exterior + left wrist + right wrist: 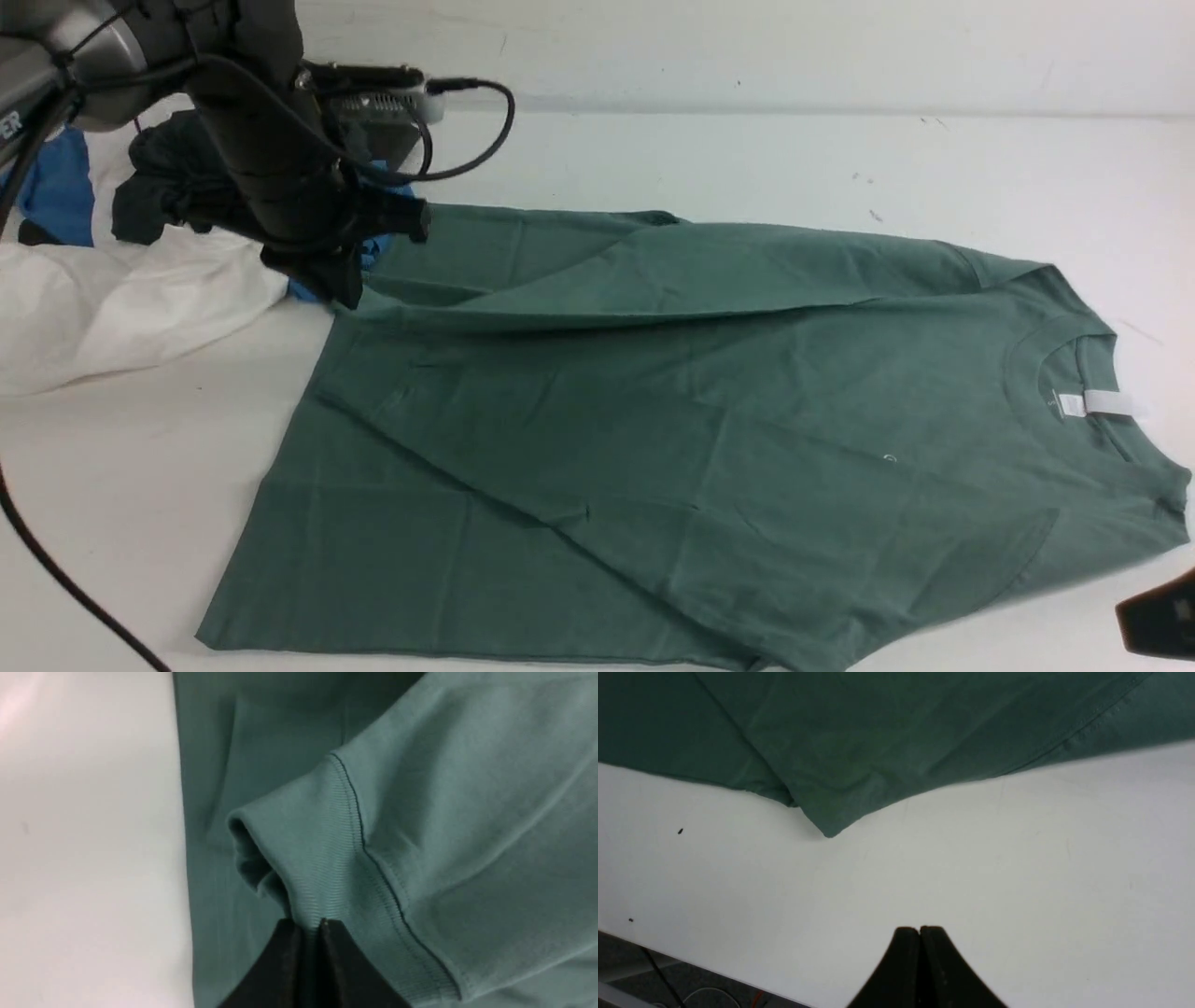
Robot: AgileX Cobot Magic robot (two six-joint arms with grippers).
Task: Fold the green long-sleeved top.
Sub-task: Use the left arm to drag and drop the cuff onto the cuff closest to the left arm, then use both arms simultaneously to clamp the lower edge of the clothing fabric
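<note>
Green top (653, 420) lies spread flat on the white table (747, 159), neck to the robot's right, hem to the left, white neck tag (1092, 403) showing. One sleeve (653, 271) is laid over the body along the far edge, running toward the hem. Left gripper (308, 924) sits at the far-left corner of the top, fingers nearly closed, pinching the edge of the ribbed cuff (322, 858); the cuff bunches up just off the tips. Right gripper (920, 928) is well above the table at the near right, fingers pressed together, holding nothing, over bare table, near a folded corner of the top but apart from it. Pile of other clothes at far left behind the left arm: white (112, 299), blue (61, 187), dark (168, 177).
</note>
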